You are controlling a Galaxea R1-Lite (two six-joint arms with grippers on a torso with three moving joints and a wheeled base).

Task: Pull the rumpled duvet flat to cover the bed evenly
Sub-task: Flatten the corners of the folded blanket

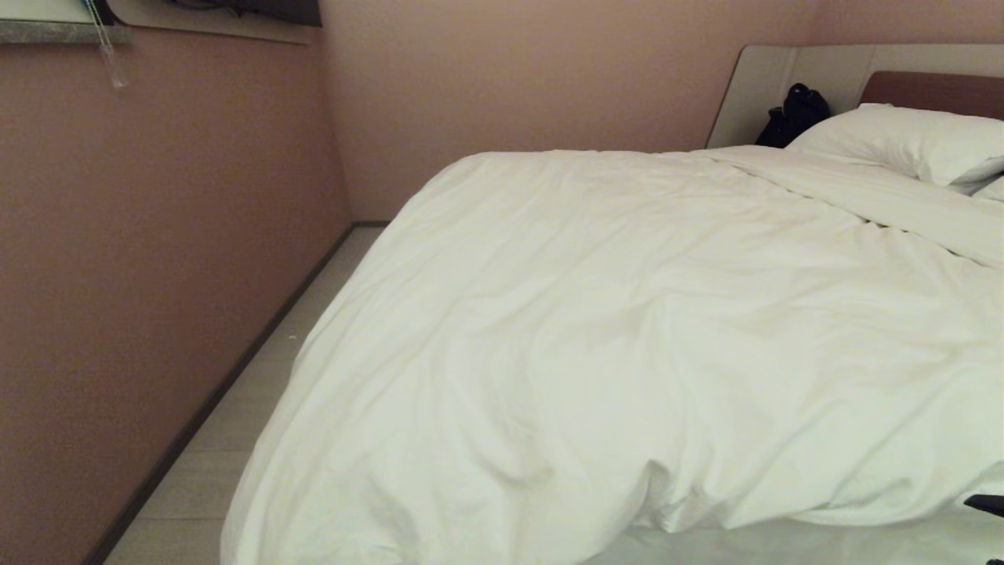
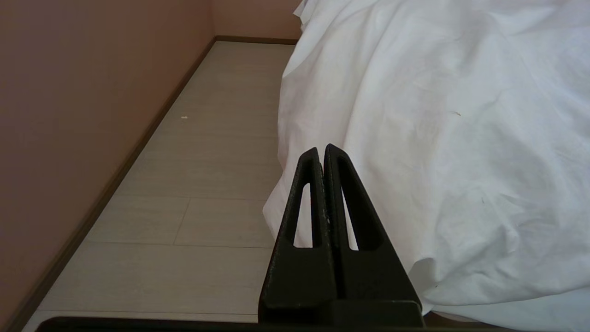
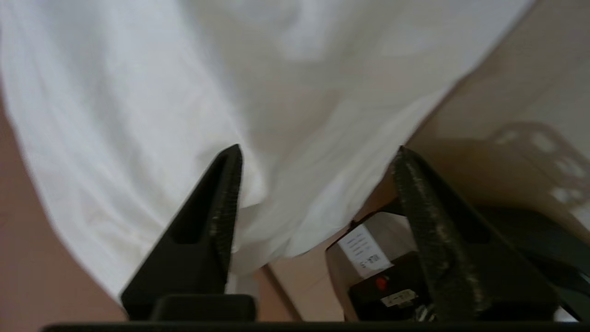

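The puffy white duvet [image 1: 627, 329] lies spread over the bed [image 1: 784, 545], creased, its near-left side hanging toward the floor. Its near edge bunches up above a strip of bare sheet. My right gripper [image 3: 318, 154] is open at the bed's near right corner. A hanging edge of the duvet [image 3: 207, 92] shows just beyond and between its fingers, and they grip nothing. A dark tip of that arm [image 1: 988, 504] peeks in at the head view's right edge. My left gripper [image 2: 321, 150] is shut and empty, parked low beside the draped duvet [image 2: 438, 115].
A pillow [image 1: 902, 141] and a black bag [image 1: 794, 114] sit by the pale headboard [image 1: 765, 86]. A pink wall [image 1: 157, 275] runs along the left, leaving a narrow strip of floor [image 1: 235, 439]. My own base, with a label and a red button [image 3: 381, 282], is below the right gripper.
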